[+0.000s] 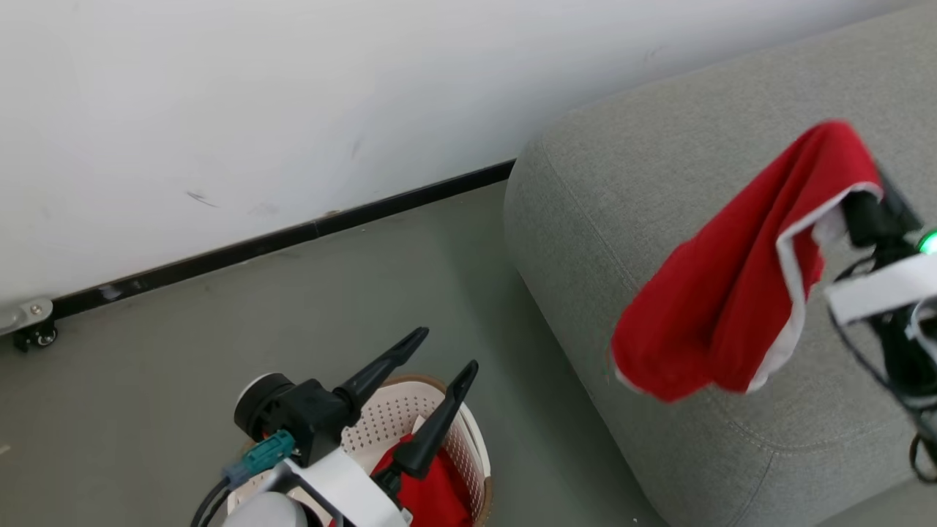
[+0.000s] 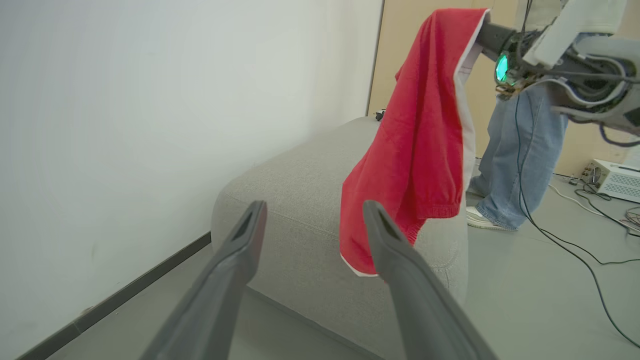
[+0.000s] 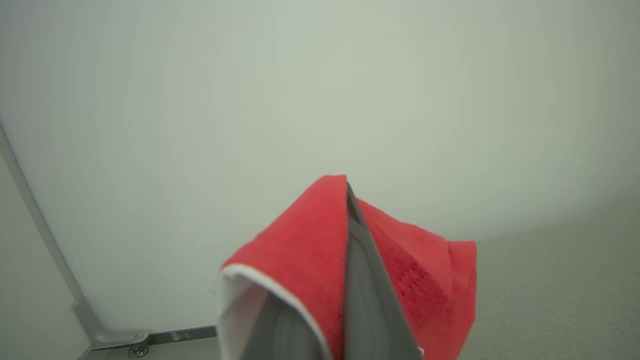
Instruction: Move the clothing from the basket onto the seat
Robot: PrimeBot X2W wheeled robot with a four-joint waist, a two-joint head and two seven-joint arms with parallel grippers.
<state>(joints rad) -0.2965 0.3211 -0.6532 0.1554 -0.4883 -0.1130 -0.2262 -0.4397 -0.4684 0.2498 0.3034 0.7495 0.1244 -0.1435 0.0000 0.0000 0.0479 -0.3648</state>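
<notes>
A red garment [image 1: 717, 293] with white trim hangs in the air over the grey seat [image 1: 644, 190], draped on my right gripper [image 3: 350, 195], which is shut on its upper fold. In the left wrist view the same garment [image 2: 415, 150] dangles just above the seat [image 2: 295, 195] near its rounded corner. My left gripper [image 1: 446, 349] is open and empty, held over the cream perforated basket [image 1: 468, 432] on the floor. More red clothing [image 1: 435, 490] lies inside the basket, partly hidden by the left arm. The left gripper [image 2: 315, 207] points toward the seat.
A white wall [image 1: 256, 110] with a black baseboard [image 1: 293, 234] runs behind the basket and seat. A person in jeans [image 2: 520, 150] stands beyond the seat, with cables [image 2: 575, 245] and a white box [image 2: 617, 180] on the floor there. A caster [image 1: 36, 333] sits by the wall.
</notes>
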